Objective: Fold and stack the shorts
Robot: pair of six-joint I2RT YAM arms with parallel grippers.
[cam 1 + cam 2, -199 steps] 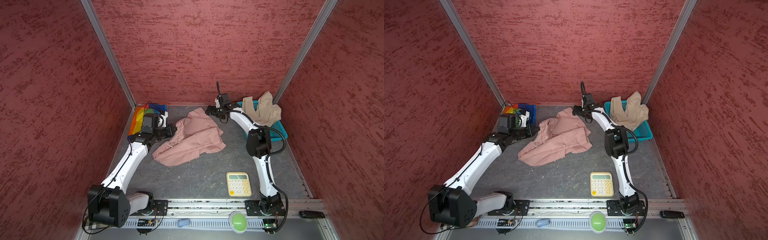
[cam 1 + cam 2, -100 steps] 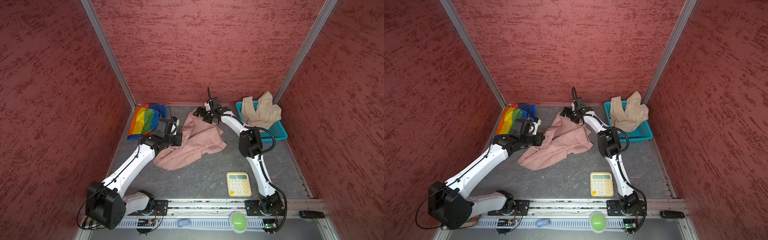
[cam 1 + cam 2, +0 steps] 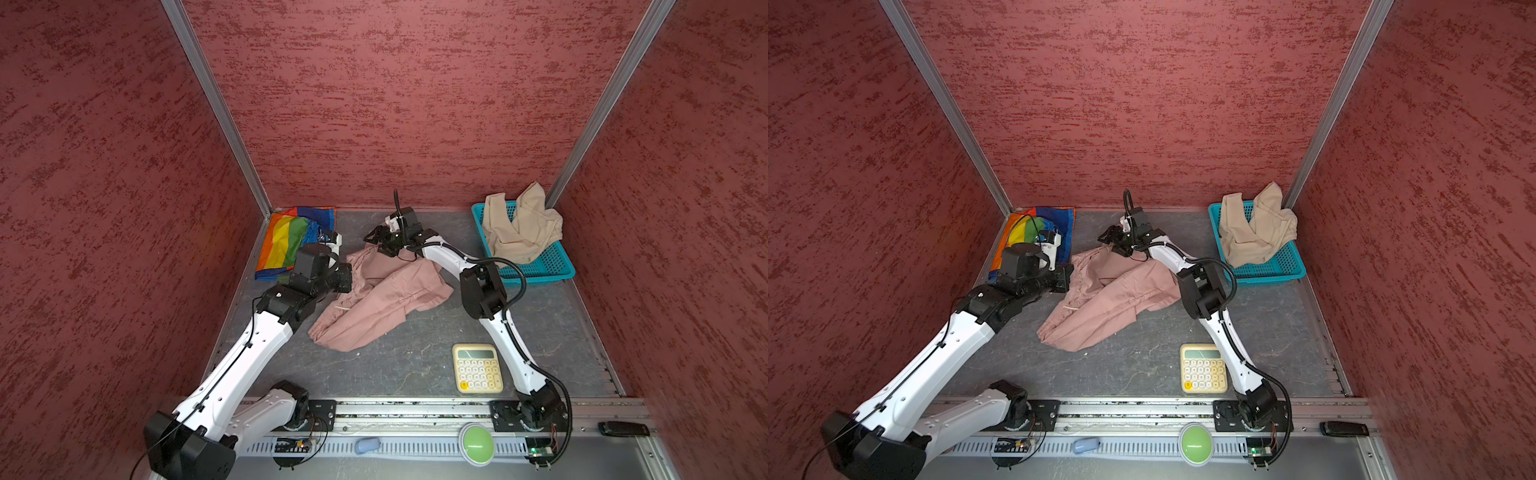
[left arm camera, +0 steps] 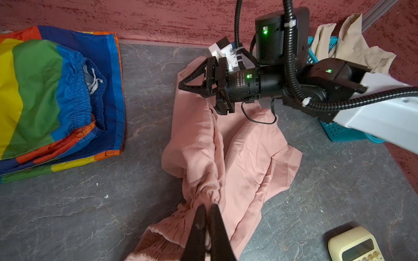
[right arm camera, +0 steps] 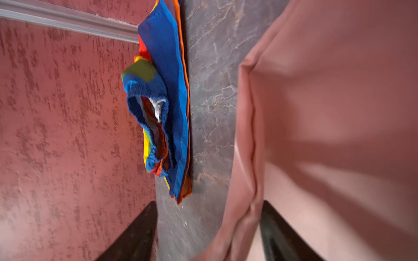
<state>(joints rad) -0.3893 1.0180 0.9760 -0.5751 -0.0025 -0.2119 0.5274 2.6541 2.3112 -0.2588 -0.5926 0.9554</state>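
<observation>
The dusty pink shorts (image 3: 382, 299) (image 3: 1113, 299) lie crumpled mid-table. My left gripper (image 4: 208, 206) is shut on their gathered waistband; in both top views it sits at their left edge (image 3: 347, 278) (image 3: 1069, 278). My right gripper (image 3: 376, 245) (image 3: 1109, 245) is at their far edge, jaws open, with a fold of pink fabric (image 5: 328, 113) between its fingers (image 5: 273, 228). The rainbow shorts (image 3: 286, 237) (image 3: 1064, 224) (image 4: 45, 90) (image 5: 167, 90) lie folded in the back left corner. The beige shorts (image 3: 519, 228) (image 3: 1254, 232) (image 4: 352, 45) are heaped in the basket.
The teal basket (image 3: 548, 266) (image 3: 1283, 266) stands in the back right corner. A cream calculator (image 3: 477, 368) (image 3: 1203, 368) (image 4: 357, 246) lies front right beside the right arm. A green button (image 3: 476, 442) sits on the front rail. Red walls enclose three sides.
The left gripper has barely moved beside the rainbow shorts, still holding the pink waistband. The right gripper has moved left from near the basket onto the pink shorts' far edge, its jaws narrowing.
</observation>
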